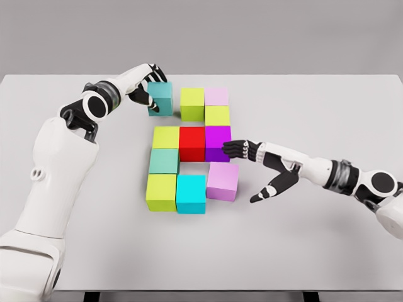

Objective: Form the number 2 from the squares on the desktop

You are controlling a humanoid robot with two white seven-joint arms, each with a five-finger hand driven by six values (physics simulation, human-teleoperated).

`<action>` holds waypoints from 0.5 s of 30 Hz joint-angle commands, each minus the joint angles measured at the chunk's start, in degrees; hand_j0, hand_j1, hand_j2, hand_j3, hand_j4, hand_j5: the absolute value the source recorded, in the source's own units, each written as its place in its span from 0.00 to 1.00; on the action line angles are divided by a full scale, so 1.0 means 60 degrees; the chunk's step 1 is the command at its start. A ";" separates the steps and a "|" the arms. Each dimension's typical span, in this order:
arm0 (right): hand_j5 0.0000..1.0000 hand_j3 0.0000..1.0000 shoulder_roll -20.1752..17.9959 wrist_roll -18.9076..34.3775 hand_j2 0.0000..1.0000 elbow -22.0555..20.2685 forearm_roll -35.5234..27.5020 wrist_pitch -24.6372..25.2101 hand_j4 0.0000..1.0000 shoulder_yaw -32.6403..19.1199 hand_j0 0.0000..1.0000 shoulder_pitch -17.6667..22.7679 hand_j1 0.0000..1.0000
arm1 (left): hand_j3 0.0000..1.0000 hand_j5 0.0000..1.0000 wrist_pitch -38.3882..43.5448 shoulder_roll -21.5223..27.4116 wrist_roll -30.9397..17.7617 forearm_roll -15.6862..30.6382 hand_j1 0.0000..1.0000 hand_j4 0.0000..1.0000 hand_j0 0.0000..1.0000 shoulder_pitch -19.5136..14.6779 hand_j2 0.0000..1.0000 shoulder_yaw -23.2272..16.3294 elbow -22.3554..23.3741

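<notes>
grey wall behind, pale grey table below, with eleven coloured cubes grouped at its middle. left hand curls its fingers around the teal cube at the cluster's upper left corner, set slightly apart from the lime cube beside it. right hand reaches in with fingers spread, holding nothing, fingertips touching the right face of the purple cube, thumb hanging near the lilac cube.

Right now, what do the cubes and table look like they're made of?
Cubes, e.g. red cube: flat colour, matte, sharp edges, no grain or gloss; could be painted wood or plastic, can't tell in a render. Table: uniform light grey, matte, no texture; laminate-like at best.
</notes>
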 commanded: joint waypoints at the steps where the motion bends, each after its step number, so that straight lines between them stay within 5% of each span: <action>1: 1.00 1.00 0.0036 0.0000 1.00 0.0069 -0.0048 0.0007 1.00 0.0063 1.00 0.0000 1.00 | 0.59 0.59 -0.0119 -0.0003 0.0181 -0.0009 0.59 0.59 0.59 0.0000 0.59 -0.0160 0.0007; 8: 1.00 1.00 0.0080 0.0000 1.00 0.0069 0.0011 -0.0007 1.00 0.0224 1.00 -0.0014 1.00 | 0.94 0.94 -0.0104 0.0026 0.0636 0.0006 0.94 0.94 0.94 -0.0103 0.94 -0.0161 0.0183; 10: 1.00 1.00 0.0138 0.0000 1.00 0.0172 0.0011 0.0007 1.00 0.0239 1.00 -0.0029 1.00 | 0.99 0.99 -0.0104 0.0012 0.1294 0.0006 0.99 0.99 0.99 -0.0059 0.99 -0.0204 0.0183; 15: 1.00 1.00 0.0226 0.0000 1.00 0.0567 0.0026 0.0007 1.00 0.0224 1.00 -0.0088 1.00 | 0.99 0.99 -0.0119 0.0012 0.1383 0.0020 0.99 0.99 0.99 0.0000 0.99 -0.0204 0.0183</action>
